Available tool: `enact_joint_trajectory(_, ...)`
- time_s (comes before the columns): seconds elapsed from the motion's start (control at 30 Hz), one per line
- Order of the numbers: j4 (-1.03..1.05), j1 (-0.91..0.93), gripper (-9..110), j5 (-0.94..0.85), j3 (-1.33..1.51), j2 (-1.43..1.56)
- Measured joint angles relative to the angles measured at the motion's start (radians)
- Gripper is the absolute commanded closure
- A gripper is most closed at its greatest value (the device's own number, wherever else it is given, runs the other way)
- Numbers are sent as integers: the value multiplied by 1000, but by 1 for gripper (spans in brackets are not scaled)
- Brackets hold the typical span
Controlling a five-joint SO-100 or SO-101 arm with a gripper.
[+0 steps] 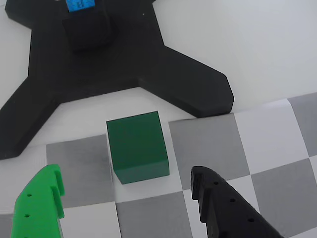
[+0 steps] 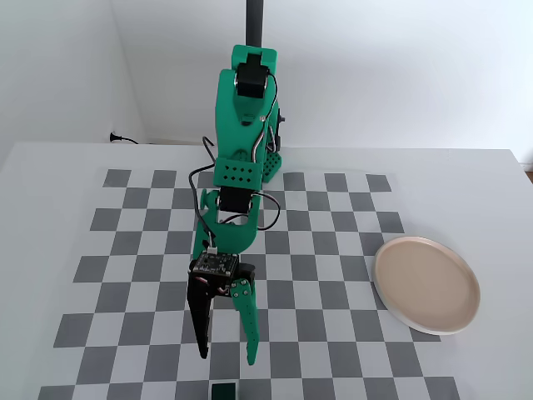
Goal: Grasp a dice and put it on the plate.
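- Because the dice point(image 1: 137, 147) looks rigid, light and smooth-faced, we judge a grip across two opposite flat sides best.
- It rests at the checkerboard point(image 2: 150, 250) edge, just ahead of the wide-spread, empty gripper point(image 1: 126, 198).
- The plate point(image 2: 426, 284) sits well apart.

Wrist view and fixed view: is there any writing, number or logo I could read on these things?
None can be read.
Blue tag on the black stand: cut off at the edge, nothing legible.
Dice: plain faces, no pips.
Plate: unmarked.
Circuit board on the gripper: too small to read.
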Motion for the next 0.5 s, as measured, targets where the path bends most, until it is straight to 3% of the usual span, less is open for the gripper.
enact_joint_trajectory(0.5,5,0,79,-32,-235,-276)
